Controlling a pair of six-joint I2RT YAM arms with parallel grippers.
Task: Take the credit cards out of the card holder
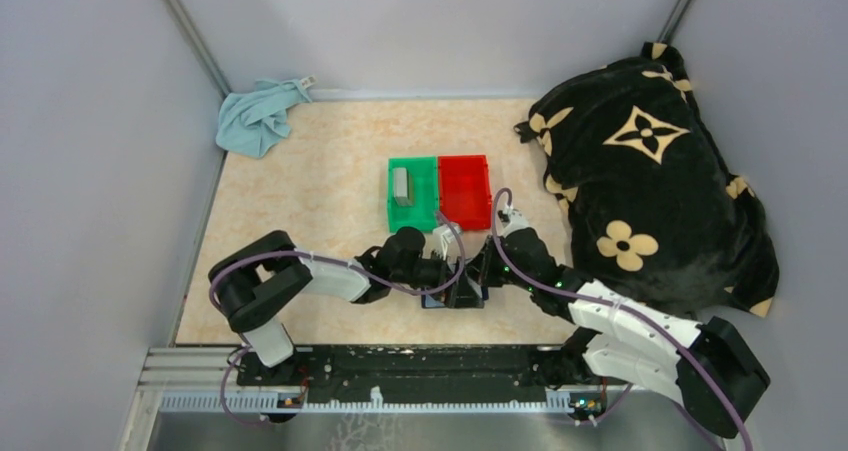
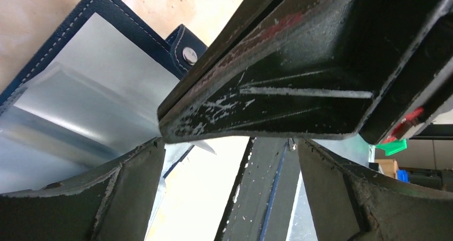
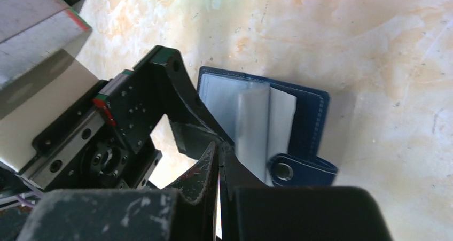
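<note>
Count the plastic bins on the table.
2. The green bin and the red bin sit touching side by side at mid-table, green on the left. The blanket could hide more.

Table (image 1: 300, 201) carries green bin (image 1: 424, 199), red bin (image 1: 465, 193), cloth (image 1: 257, 119), blanket (image 1: 650, 171), seemingly card holder (image 3: 311, 115).

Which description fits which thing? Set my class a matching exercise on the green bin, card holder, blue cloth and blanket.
1 green bin
2 card holder
3 blue cloth
4 blanket

A bunched in the far left corner
B holds a grey card
C navy, lying open
D black with tan flowers, on the right

Pairs: 1-B, 2-C, 3-A, 4-D
</note>
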